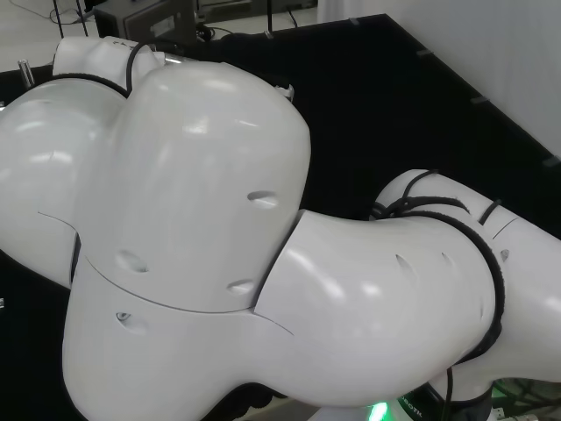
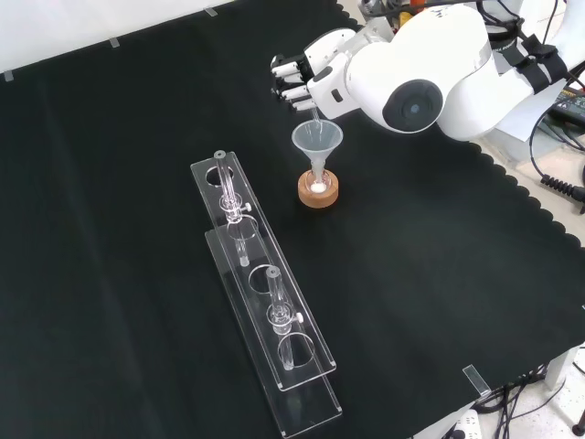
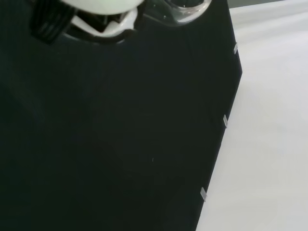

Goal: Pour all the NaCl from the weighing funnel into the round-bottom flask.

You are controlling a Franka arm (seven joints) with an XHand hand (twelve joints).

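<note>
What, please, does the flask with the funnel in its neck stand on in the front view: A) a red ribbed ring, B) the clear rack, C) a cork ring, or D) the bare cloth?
C: in the front view the flask sits in a brown cork ring, apart from the rack.

Bright, even overhead light puts soft glare patches on the white arm in the head view, leaves the black cloth in the front view nearly shadowless, and shows the hand blurred at the wrist view's upper left.
</note>
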